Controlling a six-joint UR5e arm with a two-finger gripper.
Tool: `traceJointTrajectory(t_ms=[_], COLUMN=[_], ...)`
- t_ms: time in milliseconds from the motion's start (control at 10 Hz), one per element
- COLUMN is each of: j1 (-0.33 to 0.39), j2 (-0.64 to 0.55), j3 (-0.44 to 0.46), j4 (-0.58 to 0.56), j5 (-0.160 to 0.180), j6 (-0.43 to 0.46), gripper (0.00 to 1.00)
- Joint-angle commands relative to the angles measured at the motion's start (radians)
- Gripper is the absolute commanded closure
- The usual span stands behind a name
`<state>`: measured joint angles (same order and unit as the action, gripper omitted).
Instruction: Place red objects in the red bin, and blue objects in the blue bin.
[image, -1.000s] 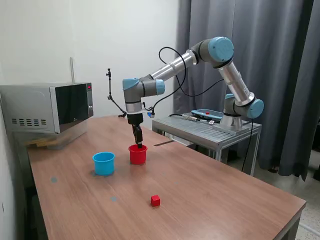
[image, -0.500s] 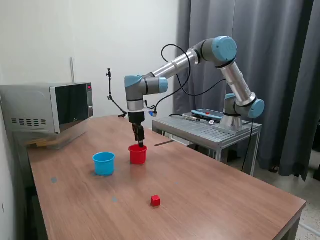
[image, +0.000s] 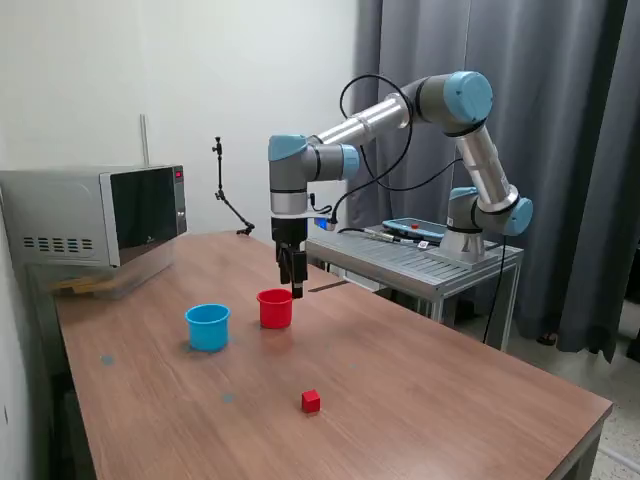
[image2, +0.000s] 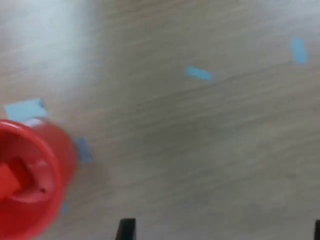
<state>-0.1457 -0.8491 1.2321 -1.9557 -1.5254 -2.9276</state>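
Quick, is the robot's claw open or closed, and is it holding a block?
Gripper: open and empty, just above and beside the red cup, toward the exterior view's right.

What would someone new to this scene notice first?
Probably the arm's gripper hanging just above the red cup mid-table, slightly toward the exterior view's right of it. The wrist view shows a red cube lying inside that cup. Another red cube sits alone nearer the camera, and a light blue cup stands beside the red one.

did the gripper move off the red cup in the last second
Yes. The gripper has shifted toward the exterior view's right and slightly up, from over the red cup to just past its right rim.
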Motion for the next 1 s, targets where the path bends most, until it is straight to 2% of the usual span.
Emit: traceJointTrajectory(t_ms=[0, 200, 500, 600, 900], j1=[0.067, 0.119, 0.164, 0.172, 0.196], j2=[0.001, 0.002, 0.010, 0.021, 0.099], j3=[-0.068, -0.108, -0.138, -0.158, -0.269], j4=[0.009, 0.046, 0.057, 0.073, 0.216], j5=[0.002, 0.004, 0.007, 0.007, 0.007], j6=[0.031, 0.106, 0.165, 0.142, 0.047], gripper=[0.00, 0.00, 0.00, 0.00, 0.00])
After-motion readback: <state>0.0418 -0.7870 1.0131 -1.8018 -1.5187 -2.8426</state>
